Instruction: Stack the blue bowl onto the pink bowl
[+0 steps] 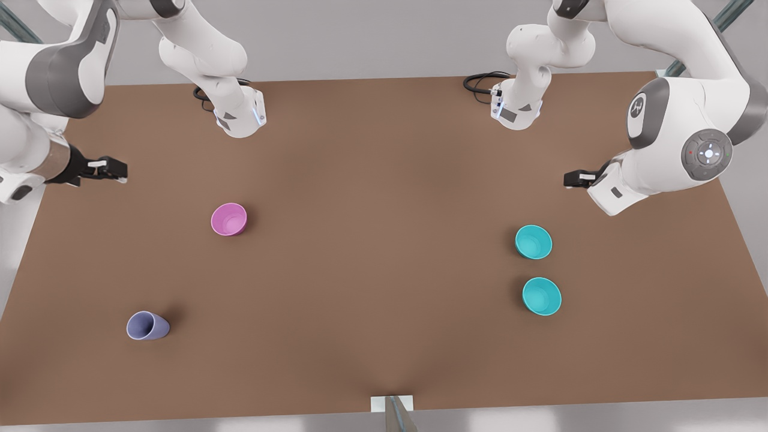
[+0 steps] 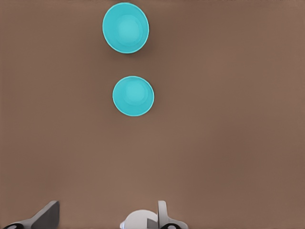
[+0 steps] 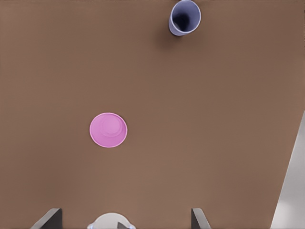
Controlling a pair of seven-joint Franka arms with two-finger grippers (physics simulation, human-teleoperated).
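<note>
Two look-alike teal-blue bowls stand upright on the front view's right, one [image 1: 533, 242] farther back and one [image 1: 542, 296] nearer the front edge. The left wrist view looks down on both bowls [image 2: 126, 27] [image 2: 133, 96]. The pink bowl [image 1: 228, 219] [image 3: 108, 130] stands upright on the front view's left. My left gripper [image 1: 575, 178] [image 2: 105, 212] hangs open above the table, behind the teal bowls and apart from them. My right gripper [image 1: 111, 169] [image 3: 125, 214] hangs open at the far left, behind the pink bowl, holding nothing.
A lavender-blue cup [image 1: 147, 326] [image 3: 184, 17] stands near the front left of the brown table [image 1: 384, 270]. Both arm bases [image 1: 240, 117] [image 1: 516, 108] sit at the table's back edge. The table's side edge [image 3: 290, 181] runs close to the right gripper.
</note>
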